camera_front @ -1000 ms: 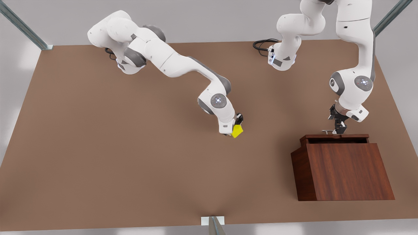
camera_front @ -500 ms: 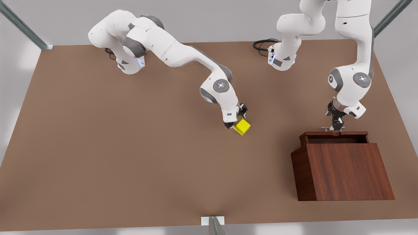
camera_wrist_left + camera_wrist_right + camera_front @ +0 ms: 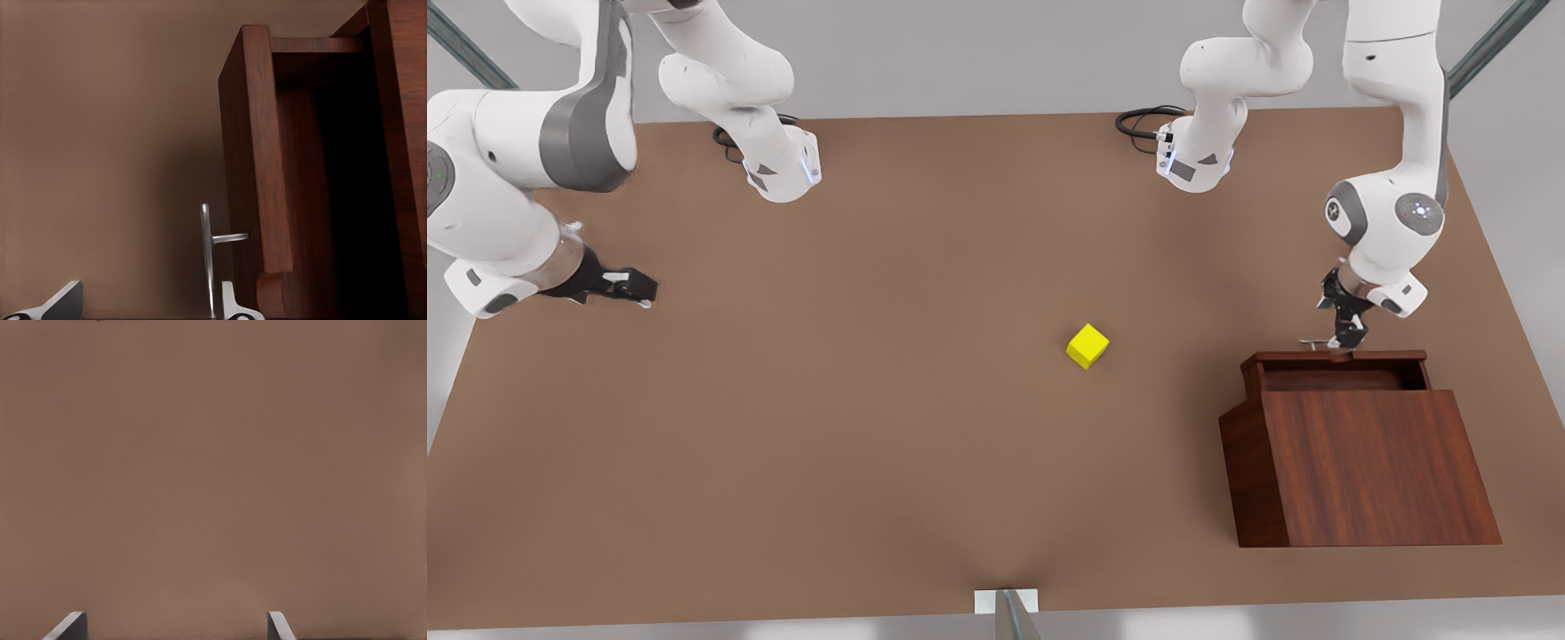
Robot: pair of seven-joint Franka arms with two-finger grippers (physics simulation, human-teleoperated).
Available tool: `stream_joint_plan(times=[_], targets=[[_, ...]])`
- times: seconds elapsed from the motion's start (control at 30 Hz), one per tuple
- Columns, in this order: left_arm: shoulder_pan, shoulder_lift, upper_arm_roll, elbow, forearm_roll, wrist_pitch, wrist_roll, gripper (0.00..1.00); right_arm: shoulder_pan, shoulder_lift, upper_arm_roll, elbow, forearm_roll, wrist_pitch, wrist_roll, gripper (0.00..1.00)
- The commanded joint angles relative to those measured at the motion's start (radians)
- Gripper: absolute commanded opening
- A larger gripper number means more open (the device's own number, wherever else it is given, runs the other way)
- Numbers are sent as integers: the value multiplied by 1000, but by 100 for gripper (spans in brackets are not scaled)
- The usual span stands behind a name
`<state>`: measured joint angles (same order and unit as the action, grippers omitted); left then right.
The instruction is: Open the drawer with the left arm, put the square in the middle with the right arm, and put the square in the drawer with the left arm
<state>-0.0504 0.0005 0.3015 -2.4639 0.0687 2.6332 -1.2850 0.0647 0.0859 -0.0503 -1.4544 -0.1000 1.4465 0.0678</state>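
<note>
On the front view's left, the right arm's black two-finger gripper [image 3: 643,291] hovers over bare brown tabletop [image 3: 827,427], fingers spread and empty. The small bright yellow cube [image 3: 1088,346] sits alone mid-table. At the right, the left arm's black gripper [image 3: 1344,340], fingers apart, is by the silver bar handle [image 3: 206,257] of the pulled-out reddish-brown wooden drawer [image 3: 1338,370].

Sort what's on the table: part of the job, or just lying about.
Job:
- drawer, pulled open, handle
- square, on the tabletop
- left gripper, open at the handle
- right gripper, open, waiting

Lying about:
- black cable, at the far edge
</note>
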Motion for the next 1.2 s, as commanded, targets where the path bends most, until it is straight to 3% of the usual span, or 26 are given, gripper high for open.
stream_joint_plan(times=[0.0,0.8,0.97,1.1,1.17], targets=[[-2,-2,1,-3,0,-1,1,100,63,0,-14,5,-4,0,-3,100],[-11,-126,24,-110,6,-65,1,100,64,69,-17,95,51,37,-39,100],[-25,-292,24,-96,40,-220,51,100,64,69,-19,95,51,38,-39,100],[-160,-260,19,77,26,-234,555,100,64,72,-19,95,51,40,-39,100],[-289,-122,7,331,-35,-418,607,100,64,71,-19,95,51,51,-39,100]])
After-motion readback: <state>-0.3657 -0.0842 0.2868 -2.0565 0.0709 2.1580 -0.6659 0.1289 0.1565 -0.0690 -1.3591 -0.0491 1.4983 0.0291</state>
